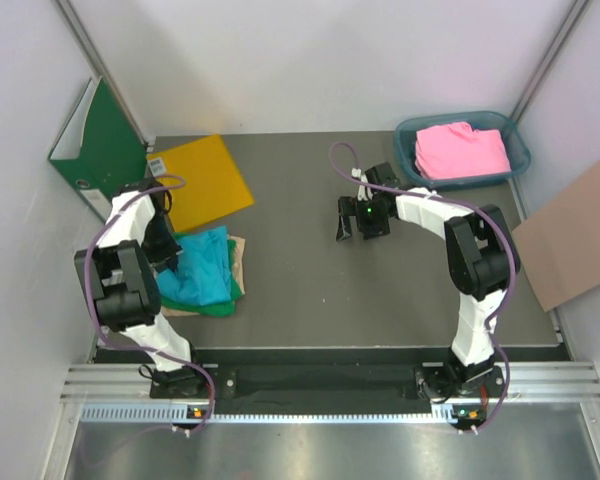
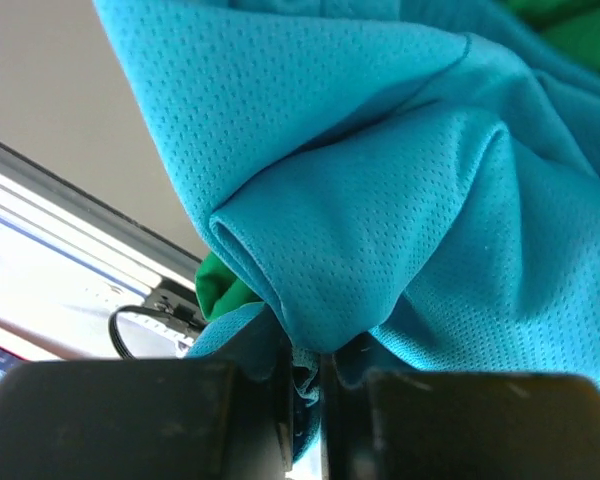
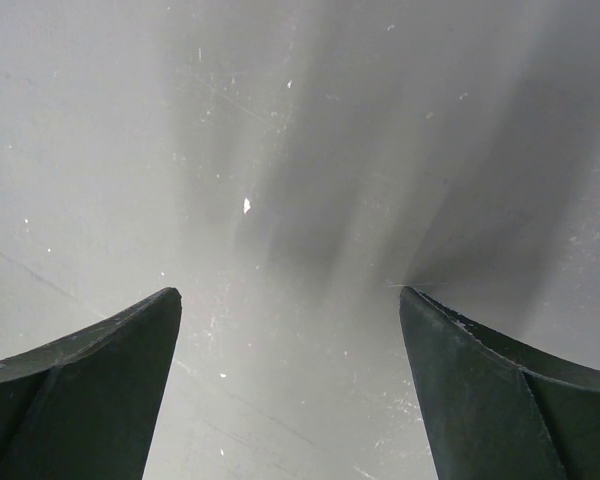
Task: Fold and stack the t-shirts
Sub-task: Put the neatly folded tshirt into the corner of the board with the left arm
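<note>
A turquoise-blue t-shirt [image 1: 202,268] lies bunched at the table's left, on top of a bright green t-shirt [image 1: 218,306] whose edge peeks out beneath it. My left gripper [image 1: 170,252] is shut on a fold of the turquoise-blue t-shirt [image 2: 400,210]; the cloth is pinched between its jaws [image 2: 306,400], and a bit of the green t-shirt [image 2: 225,290] shows behind. A pink t-shirt [image 1: 462,150] lies in the blue basket [image 1: 412,136] at the back right. My right gripper [image 1: 360,218] hangs open over bare table near the middle, its fingers [image 3: 100,370] wide apart with nothing between them.
A yellow envelope [image 1: 202,182] lies behind the shirts on the left, and a green binder [image 1: 98,140] leans against the left wall. A brown cloth edge [image 1: 238,254] shows under the shirts. A cardboard sheet [image 1: 572,236] leans at the right wall.
</note>
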`<state>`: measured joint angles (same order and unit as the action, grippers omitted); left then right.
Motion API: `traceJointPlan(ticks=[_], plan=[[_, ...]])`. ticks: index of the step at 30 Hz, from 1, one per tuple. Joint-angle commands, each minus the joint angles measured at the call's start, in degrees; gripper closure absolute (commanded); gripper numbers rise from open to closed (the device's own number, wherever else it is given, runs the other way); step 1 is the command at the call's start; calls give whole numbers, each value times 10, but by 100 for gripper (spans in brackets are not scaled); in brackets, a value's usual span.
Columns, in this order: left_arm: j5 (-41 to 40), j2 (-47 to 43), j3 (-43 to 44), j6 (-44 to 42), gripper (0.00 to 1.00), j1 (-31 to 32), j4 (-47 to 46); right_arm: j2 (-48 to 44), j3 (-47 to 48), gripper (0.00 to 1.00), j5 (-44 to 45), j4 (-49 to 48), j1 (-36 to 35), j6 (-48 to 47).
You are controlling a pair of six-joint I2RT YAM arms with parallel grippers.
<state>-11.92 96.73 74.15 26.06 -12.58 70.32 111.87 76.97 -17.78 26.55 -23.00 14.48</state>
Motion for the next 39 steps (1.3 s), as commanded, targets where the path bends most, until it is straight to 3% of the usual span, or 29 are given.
traceJointPlan(ticks=[1, 2, 3, 5, 6, 13, 17, 21, 22, 25, 26, 30, 39], plan=[[-22, 20, 21, -17, 82, -4, -19, 27, 5, 9, -1, 21, 5, -11], [-21, 21, 17, -22, 77, -3, -20, 27, 5, 9, -2, 22, 5, -10], [-24, 21, 14, -22, 48, -3, -21, 26, 5, 9, -1, 22, 5, -10], [-43, 12, 14, -15, 9, -3, -17, 26, 5, 9, -1, 20, 5, -9], [-48, -4, 23, -15, 1, -3, -17, 25, 4, 9, -1, 20, 5, -9], [-50, -171, 69, -24, 1, -3, -88, 25, 0, 9, -2, 18, 4, -4], [32, -211, 69, -15, 1, 0, -138, 24, -2, 9, -1, 17, 4, 0], [226, -222, -9, -15, 1, 1, -208, 24, 0, 9, -6, 15, 3, 5], [261, -222, -25, -10, 5, 0, -226, 22, 3, 9, -6, 15, 2, 6], [373, -214, -87, 13, 87, 1, -267, 18, 17, 9, 2, 22, -7, 5], [384, -212, -113, 22, 100, 1, -270, 18, 32, 9, 7, 25, -18, 3], [408, -212, -152, 40, 100, 1, -287, 14, 97, 13, 9, 48, -57, -8], [284, -222, -113, 29, 100, 1, -203, 87, 356, 14, -55, 86, -167, 27]])
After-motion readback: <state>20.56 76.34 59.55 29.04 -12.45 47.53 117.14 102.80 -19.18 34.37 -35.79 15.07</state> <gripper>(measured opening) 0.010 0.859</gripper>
